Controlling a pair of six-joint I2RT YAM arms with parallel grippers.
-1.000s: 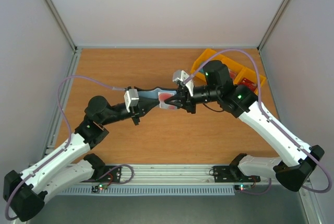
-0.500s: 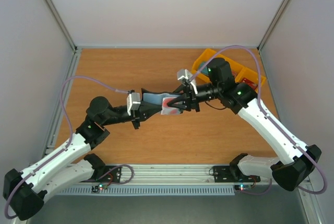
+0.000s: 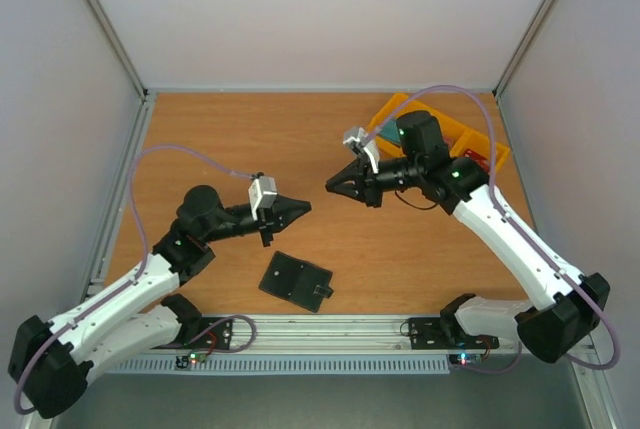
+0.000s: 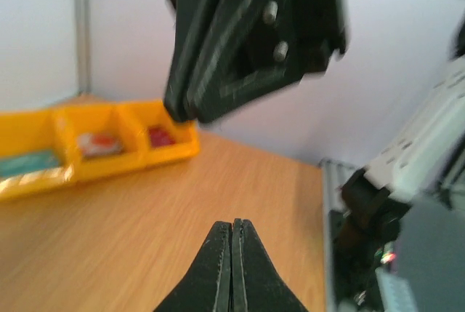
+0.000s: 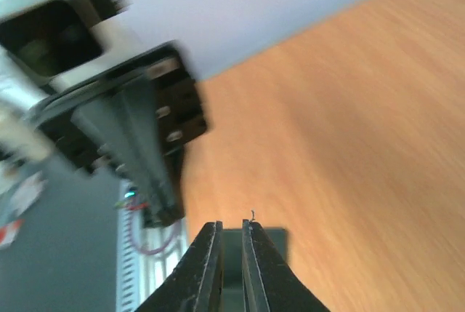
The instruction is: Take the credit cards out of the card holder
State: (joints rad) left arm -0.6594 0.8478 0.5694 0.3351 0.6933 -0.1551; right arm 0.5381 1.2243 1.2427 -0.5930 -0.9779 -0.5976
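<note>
The left hand (image 3: 301,207) is held above the wooden surface (image 3: 220,139) left of centre and points to the right; its fingers (image 4: 220,268) are pressed flat together along their whole length and nothing is gripped by them. The card holder (image 3: 294,279) is seen lying flat on the surface near the front edge, below the gap between the two hands and apart from both, with its small tab turned to the right. The right hand (image 3: 333,186) is raised opposite the left one, tip facing tip with a short gap between; its fingers (image 5: 205,268) are drawn in to a thin slit, and no contact with the card holder is made. At the far right a yellow tray (image 4: 116,166) is set, in whose compartments small red and teal things are blurred.
</note>
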